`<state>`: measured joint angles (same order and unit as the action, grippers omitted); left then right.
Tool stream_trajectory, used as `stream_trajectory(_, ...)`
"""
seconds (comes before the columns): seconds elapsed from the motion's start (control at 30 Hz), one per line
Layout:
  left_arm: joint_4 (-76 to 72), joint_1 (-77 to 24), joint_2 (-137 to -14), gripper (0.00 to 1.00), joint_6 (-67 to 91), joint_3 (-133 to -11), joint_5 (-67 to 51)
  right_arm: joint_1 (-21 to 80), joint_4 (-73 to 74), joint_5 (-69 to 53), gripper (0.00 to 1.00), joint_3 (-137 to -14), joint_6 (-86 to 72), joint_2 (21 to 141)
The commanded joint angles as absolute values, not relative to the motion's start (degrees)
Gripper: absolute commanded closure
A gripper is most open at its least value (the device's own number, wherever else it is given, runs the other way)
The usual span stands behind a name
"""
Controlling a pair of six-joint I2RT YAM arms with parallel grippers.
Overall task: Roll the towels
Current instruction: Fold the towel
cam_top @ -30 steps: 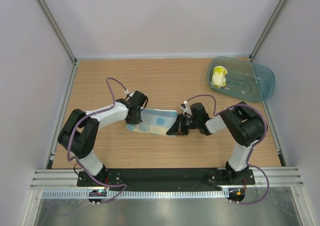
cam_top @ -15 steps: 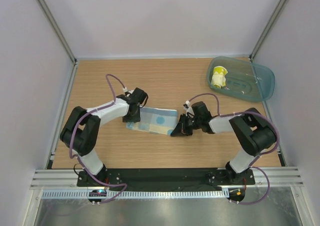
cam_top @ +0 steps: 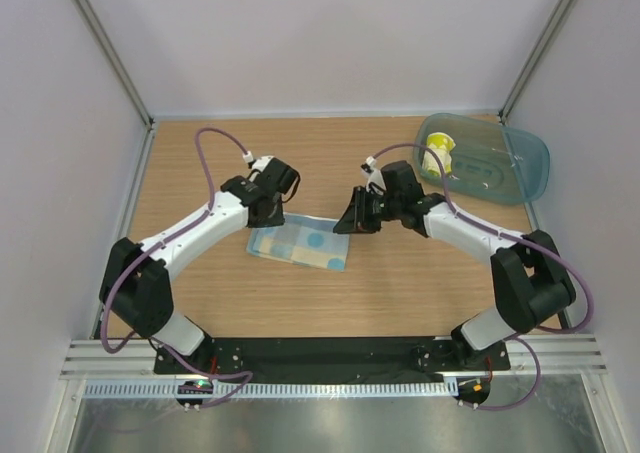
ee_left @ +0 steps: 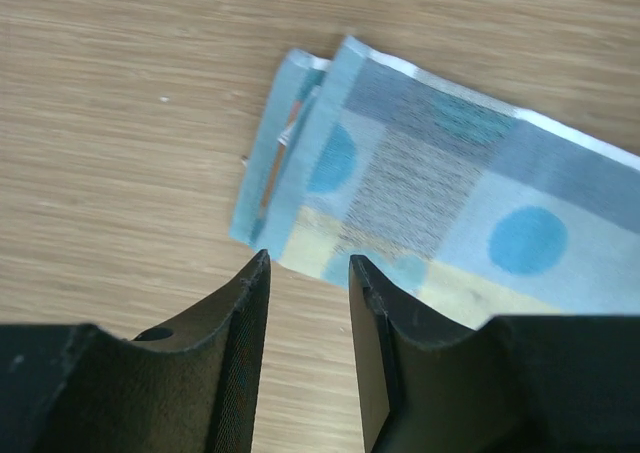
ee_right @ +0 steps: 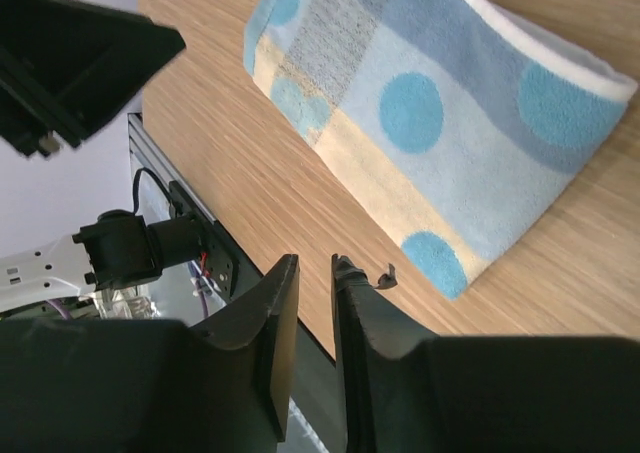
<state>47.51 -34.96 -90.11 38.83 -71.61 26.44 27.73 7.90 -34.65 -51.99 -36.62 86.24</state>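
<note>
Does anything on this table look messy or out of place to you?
Only slightly: the light blue towel lies askew, and at its left end the folded layers do not line up, one edge sticking out.

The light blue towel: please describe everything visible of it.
The light blue towel looks like terry cloth, with darker blue dots, a pale yellow strip and a white edge. It lies flat on the wooden table, folded into a band, not rolled. The left claw and right claw are open, holding nothing.
</note>
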Motion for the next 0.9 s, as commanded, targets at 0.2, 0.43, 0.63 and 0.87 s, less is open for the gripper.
stream_trajectory(0.2, 38.4, -35.3, -88.3, 0.62, 40.4, -63.5, 18.5, 25.2, 6.3, -36.3, 0.84, -59.8, -35.2, 100.6)
stream_trajectory(0.43, 37.1, -34.7, -94.0, 0.66, 40.6, -62.5, 20.7, 21.3, 5.3, -37.7, 0.88, -62.8, -33.8, 109.1)
stream_trajectory(0.63, 37.4, -33.0, -97.6, 0.69, 41.7, -60.1, 21.7, 19.8, 4.1, -37.2, 0.89, -61.5, -33.7, 111.6)
stream_trajectory(0.87, 37.5, -32.0, -100.0, 0.70, 41.4, -58.4, 22.4, 18.9, 3.2, -36.5, 0.89, -59.3, -33.7, 112.7)
